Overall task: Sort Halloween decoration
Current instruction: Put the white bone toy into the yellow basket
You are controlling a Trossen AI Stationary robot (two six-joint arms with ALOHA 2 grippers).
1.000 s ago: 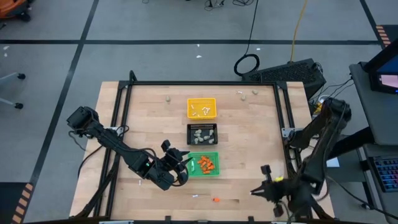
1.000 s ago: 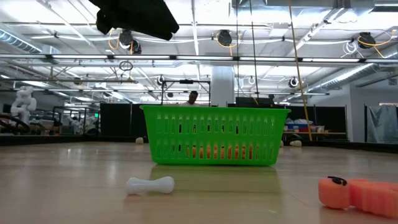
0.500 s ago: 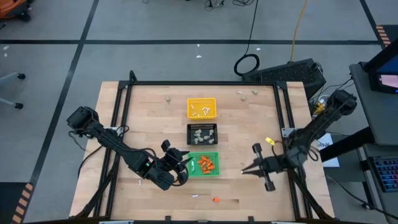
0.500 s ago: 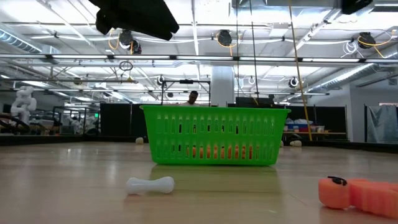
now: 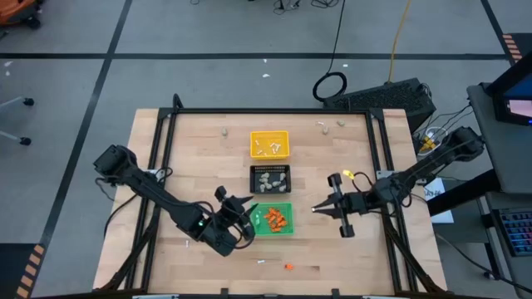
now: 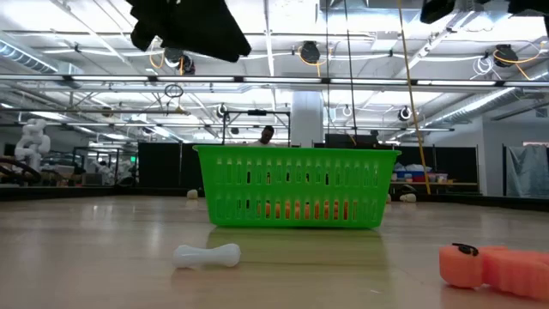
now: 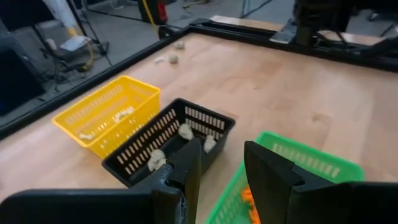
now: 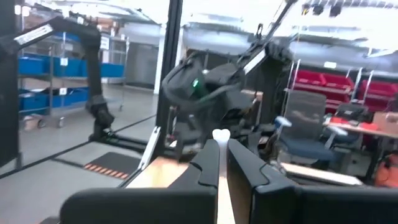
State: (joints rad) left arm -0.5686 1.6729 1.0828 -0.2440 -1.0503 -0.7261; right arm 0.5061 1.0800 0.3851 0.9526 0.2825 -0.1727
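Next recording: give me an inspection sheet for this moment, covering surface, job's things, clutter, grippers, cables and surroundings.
Surface: wooden table, black frame.
Job's things: yellow tray holds white sticks; black tray holds beige lumps; green tray holds orange bits. Loose: white stick, orange piece, lumps near the far edge.
Clutter: nothing seen.
Grippers: left gripper partly open, empty, beside the green tray; right gripper shut on a white stick, raised to the trays' right.
Cables: black coil and yellow cable on the floor.
Surroundings: workshop; person behind the green tray in the low view.
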